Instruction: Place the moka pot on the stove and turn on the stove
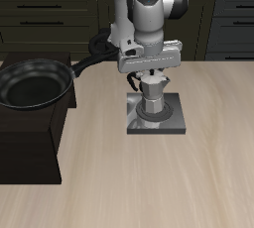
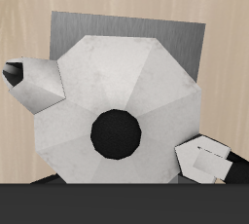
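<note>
Filling my wrist view, the moka pot (image 2: 119,106) shows its faceted silver lid with the black knob at centre, and the grey stove (image 2: 126,25) lies beneath it. The pot's white handle mount shows at about four o'clock of the knob. From outside, I see my gripper (image 1: 150,73) over the pot (image 1: 152,97), which stands on the stove (image 1: 177,123). I cannot tell whether the claw grips it. At nine o'clock, well apart, a black frying pan (image 1: 32,81) sits on a black cabinet (image 1: 28,143).

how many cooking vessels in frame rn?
2. The moka pot stands on the stove, directly under the gripper. The black frying pan sits on top of the black cabinet block. The arm could hide something behind it.
</note>
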Robot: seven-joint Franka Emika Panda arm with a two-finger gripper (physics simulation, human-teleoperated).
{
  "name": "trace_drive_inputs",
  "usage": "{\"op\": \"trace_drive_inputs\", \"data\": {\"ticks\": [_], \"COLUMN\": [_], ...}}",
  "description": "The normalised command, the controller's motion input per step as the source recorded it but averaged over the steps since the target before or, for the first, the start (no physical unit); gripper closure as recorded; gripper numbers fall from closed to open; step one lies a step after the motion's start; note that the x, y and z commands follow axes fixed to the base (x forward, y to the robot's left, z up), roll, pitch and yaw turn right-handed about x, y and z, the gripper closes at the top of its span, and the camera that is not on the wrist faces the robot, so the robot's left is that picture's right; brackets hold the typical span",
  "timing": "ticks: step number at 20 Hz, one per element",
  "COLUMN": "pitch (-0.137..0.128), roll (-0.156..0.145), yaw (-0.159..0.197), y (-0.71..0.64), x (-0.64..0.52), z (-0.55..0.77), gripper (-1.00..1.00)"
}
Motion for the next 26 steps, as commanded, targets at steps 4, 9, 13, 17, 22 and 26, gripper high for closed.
{"op": "trace_drive_inputs", "data": {"ticks": [4, 9, 13, 17, 22, 26], "pitch": [-0.001, -0.047, -0.014, -0.044, -0.032, -0.057], "roll": [-0.011, 0.001, 0.007, 0.006, -0.002, -0.01], "yaw": [-0.003, 0.006, -0.002, 0.003, -0.014, -0.025], "y": [-0.02, -0.03, -0.01, -0.06, -0.11, -0.16], "x": [0.0, -0.16, -0.1, -0.25, -0.25, -0.29], "z": [0.03, 0.22, 0.09, 0.18, 0.14, 0.22], "gripper": [-1.0, -1.0, -1.0, -1.0, -1.0, -1.0]}}
